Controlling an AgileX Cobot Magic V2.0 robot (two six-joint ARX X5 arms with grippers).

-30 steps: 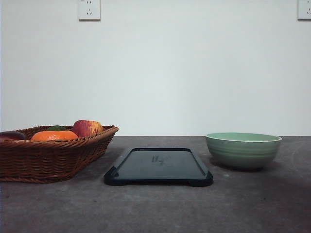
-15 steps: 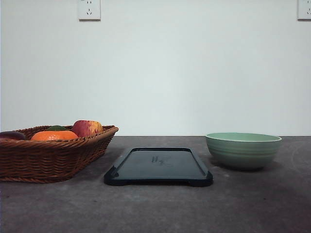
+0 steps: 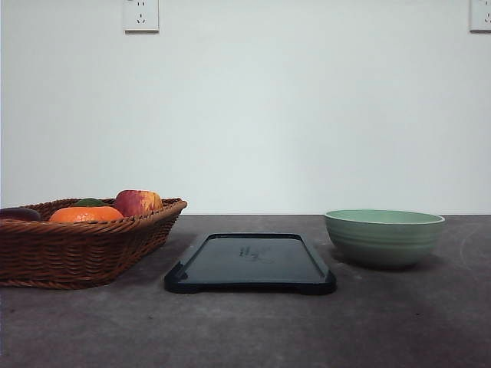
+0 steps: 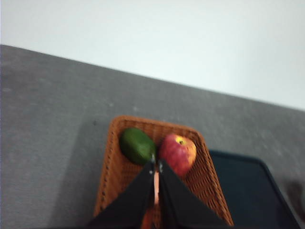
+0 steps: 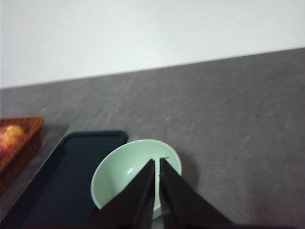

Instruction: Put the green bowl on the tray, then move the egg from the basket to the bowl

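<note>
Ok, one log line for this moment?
bowl: on table, right of tray | tray: bare | basket: fruit inside | left pincer: shut | right pincer: shut

Basket [image 3: 77, 245] left, tray [image 3: 250, 264] centre, green bowl [image 3: 383, 236] right.

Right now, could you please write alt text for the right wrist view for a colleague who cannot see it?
The right gripper, fingers nearly together, hangs above an empty green bowl on a grey table. Beside the bowl lies the dark tray, with the basket at the view's edge.
</note>
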